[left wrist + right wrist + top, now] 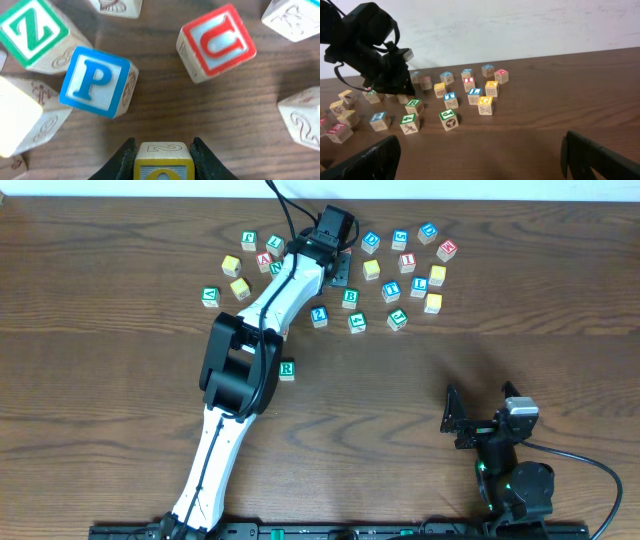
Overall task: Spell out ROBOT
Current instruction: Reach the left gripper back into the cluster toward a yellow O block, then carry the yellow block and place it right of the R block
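Letter blocks: one gripped, one set apart, the rest scattered

A yellow-framed block (162,161) sits upright between the closed fingers of the left hand (162,148). Its top face is blue with a curved yellow letter cut off by the frame edge, and a faint "2" is embossed on its wooden side. The green-framed R block (287,369) lies alone on the surface, much nearer the robot than that hand, letter up. A green B block (350,298) rests just beside the hand. The other letter blocks (405,262) lie loosely on either side of it, mostly untouching.
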`<state>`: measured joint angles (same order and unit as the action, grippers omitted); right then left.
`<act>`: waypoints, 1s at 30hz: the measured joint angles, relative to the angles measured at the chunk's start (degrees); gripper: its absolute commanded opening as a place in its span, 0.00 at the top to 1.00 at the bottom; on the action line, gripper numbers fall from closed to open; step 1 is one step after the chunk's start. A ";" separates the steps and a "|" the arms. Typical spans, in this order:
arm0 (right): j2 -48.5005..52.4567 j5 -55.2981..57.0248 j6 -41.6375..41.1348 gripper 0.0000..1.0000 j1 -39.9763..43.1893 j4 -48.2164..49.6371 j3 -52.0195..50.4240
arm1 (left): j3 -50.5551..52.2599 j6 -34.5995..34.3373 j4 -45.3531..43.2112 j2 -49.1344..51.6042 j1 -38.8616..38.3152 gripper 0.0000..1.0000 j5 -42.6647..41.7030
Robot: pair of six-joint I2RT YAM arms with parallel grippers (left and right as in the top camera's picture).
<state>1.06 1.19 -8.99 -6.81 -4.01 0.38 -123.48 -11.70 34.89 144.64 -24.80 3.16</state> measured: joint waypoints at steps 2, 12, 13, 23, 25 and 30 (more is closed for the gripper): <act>0.00 0.00 0.00 0.01 0.00 0.00 0.00 | 0.00 0.00 1.49 -0.57 0.00 0.76 0.00; 0.00 -0.02 0.00 0.01 0.00 0.00 0.00 | 0.00 -0.59 16.70 -18.73 -0.72 0.76 0.04; 0.00 -0.02 0.00 0.01 0.00 0.02 0.00 | -0.09 -1.09 19.39 -21.24 -1.05 0.76 0.04; 0.00 -0.02 0.00 0.01 0.00 0.02 0.00 | 2.36 -12.26 39.41 -29.97 -7.02 0.76 0.35; 0.00 -0.02 0.00 0.01 0.00 0.02 0.00 | 6.80 -14.29 39.19 -29.57 -7.87 0.76 0.85; 0.00 -0.04 0.00 0.01 0.00 0.00 0.00 | 18.38 -18.45 31.78 -28.37 -8.92 0.77 1.53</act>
<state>1.06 1.15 -8.99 -6.81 -4.01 0.38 -105.10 -30.15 66.67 116.27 -33.71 4.69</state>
